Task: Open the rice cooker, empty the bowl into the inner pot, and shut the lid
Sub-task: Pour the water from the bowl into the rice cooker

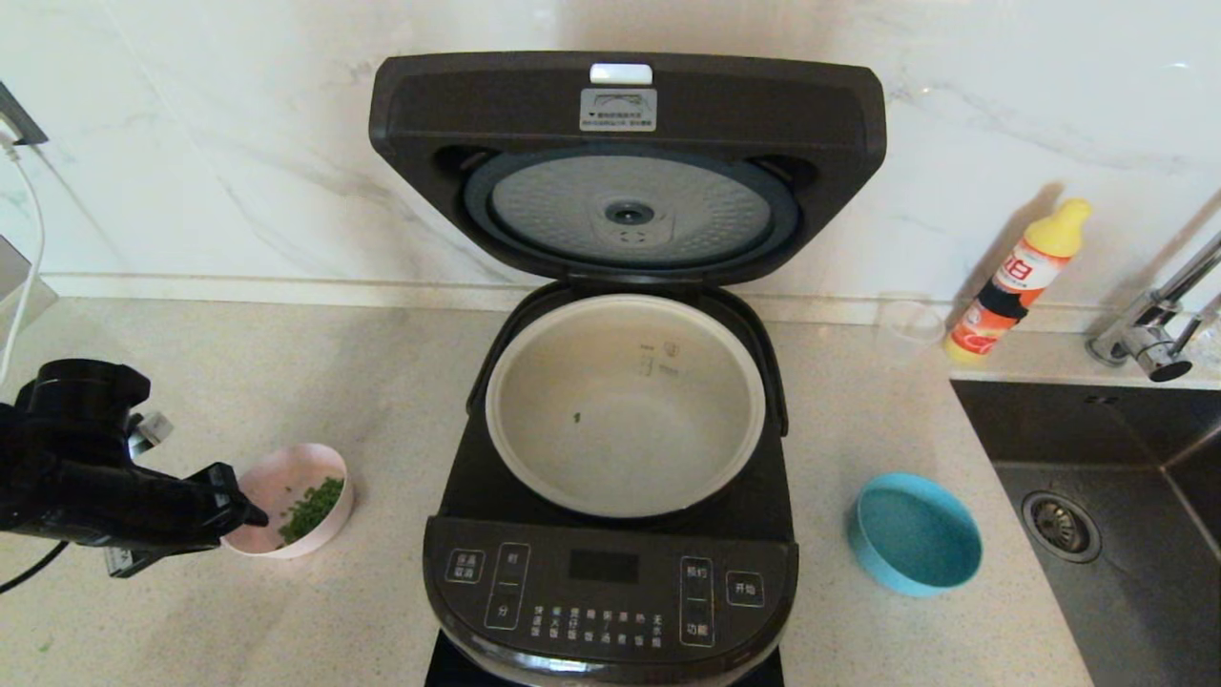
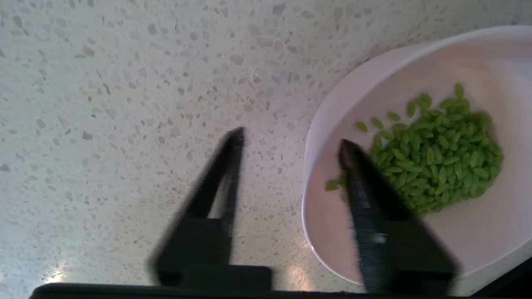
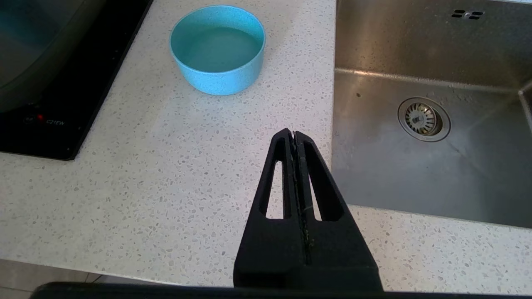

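Standing at centre: the rice cooker [image 1: 610, 572] sits on the speckled surface [image 1: 401, 382], its control panel facing the robot.
Lid: the lid [image 1: 628, 162] is swung up on the hinge at the cooker's far side, standing nearly upright, with its dimpled silver underside turned toward the robot.
Inner pot: the inner pot [image 1: 625, 405] sits in the cooker body, mouth upward; one small green speck lies on its pale floor.
Pink bowl: a pink bowl [image 1: 291, 501] stands on the surface to the left of the cooker, near its front corner, and holds a heap of small green grains [image 2: 436, 153] gathered to one side.
Left gripper: the left gripper [image 2: 291, 143] is at the pink bowl, on the side away from the cooker; its jaws are apart and straddle the bowl's rim, one finger [image 2: 365, 195] inside over the grains and the other outside over the surface; they are not clenched on the rim.
Right gripper: the right gripper [image 3: 294, 135] is parked off the cooker's right, above the surface edge beside the sink, jaws pressed together on nothing.
Blue bowl: a blue bowl [image 1: 914, 534] stands to the right of the cooker; nothing shows inside it.
Sink: a steel sink [image 1: 1126, 534] lies further right of the cooker, beyond the blue bowl.
Behind, right of the cooker: a clear cup [image 1: 908, 329], a yellow-capped bottle [image 1: 1016, 281] and a tap [image 1: 1159, 324] stand by the wall.
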{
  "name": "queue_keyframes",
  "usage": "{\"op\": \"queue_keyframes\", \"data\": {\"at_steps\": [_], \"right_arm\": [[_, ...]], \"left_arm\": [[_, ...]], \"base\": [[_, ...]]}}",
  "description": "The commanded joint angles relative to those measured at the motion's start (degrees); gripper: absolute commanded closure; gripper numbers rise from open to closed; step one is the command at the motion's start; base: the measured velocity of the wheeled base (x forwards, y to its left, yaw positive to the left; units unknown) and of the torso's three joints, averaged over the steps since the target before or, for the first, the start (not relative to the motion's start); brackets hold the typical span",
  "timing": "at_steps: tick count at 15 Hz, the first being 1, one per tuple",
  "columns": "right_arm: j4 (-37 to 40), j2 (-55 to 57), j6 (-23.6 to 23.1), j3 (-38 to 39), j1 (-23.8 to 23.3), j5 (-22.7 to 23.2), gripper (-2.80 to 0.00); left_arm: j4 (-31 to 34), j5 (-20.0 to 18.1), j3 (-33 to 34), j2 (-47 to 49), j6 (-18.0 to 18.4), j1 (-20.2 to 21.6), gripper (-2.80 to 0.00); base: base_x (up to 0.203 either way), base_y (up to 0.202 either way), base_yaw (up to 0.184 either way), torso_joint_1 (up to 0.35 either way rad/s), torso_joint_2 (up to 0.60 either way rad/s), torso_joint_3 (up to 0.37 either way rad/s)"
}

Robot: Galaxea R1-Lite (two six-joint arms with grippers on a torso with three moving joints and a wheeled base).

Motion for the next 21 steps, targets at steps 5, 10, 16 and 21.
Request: {"op": "queue_keyframes", "data": {"at_steps": [5, 10, 16, 21], "right_arm": [[0.03, -0.01, 0.02, 0.0, 0.01, 0.0, 0.0], [0.03, -0.01, 0.02, 0.0, 0.01, 0.08, 0.0], [0.03, -0.01, 0.02, 0.0, 0.01, 0.09, 0.0], [0.03, -0.01, 0.02, 0.0, 0.01, 0.01, 0.0]], "left_arm": [[-2.04, -0.07, 0.82, -0.03, -1.17, 0.01, 0.0], [-1.25, -0.62, -1.08, -7.14, -5.55, -0.16, 0.0], [16.02, -0.74, -17.92, -15.39, -7.61, -7.66, 0.0], [32.56, -0.53, -35.31, -14.87, -7.75, -18.61, 0.0]], "base": [[0.0, 0.0, 0.0, 0.0, 0.0, 0.0], [0.0, 0.0, 0.0, 0.0, 0.0, 0.0], [0.0, 0.0, 0.0, 0.0, 0.0, 0.0], [0.0, 0.0, 0.0, 0.0, 0.0, 0.0]]}}
